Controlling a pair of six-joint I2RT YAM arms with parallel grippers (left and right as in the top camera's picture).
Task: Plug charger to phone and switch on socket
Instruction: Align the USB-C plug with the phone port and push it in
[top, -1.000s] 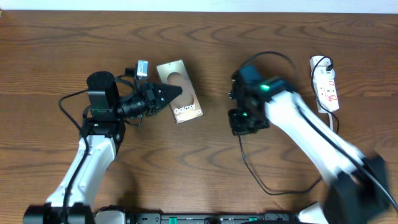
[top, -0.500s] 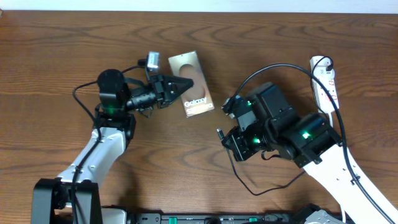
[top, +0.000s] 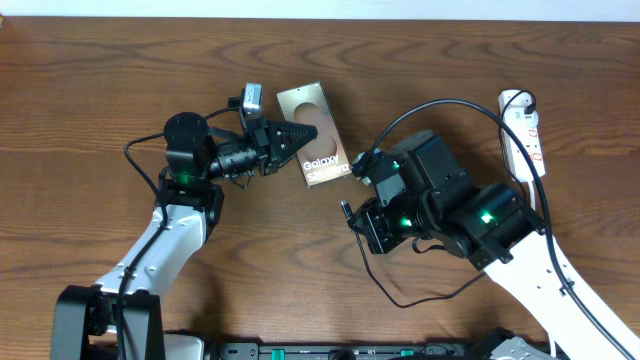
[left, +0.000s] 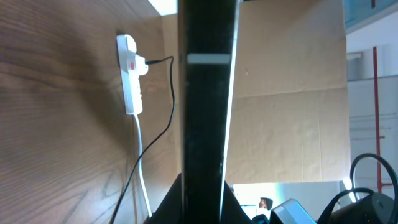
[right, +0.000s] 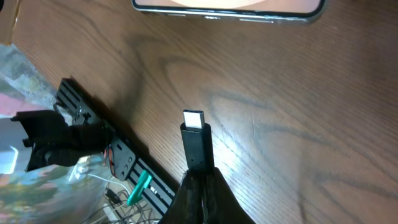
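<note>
Observing a brown table (top: 100, 70) of streaked, matt wood grain. Noting the phone (top: 326, 160): a thin flat rectangle, glossy brownish face up, white "Galaxy" lettering near one end, sitting aslant just left of centre. Finding the left tool (top: 292, 135) clamped on one long edge of the phone. Finding the right tool (right: 200, 180) closed tight on the charger (right: 195, 142), a small black oblong plug with a bright metal tip, pointing toward the phone, near but apart. Tracing its thin black cable, looping across to the socket (top: 524, 132): a narrow white plastic strip with red marks, lying at the table's right side.
</note>
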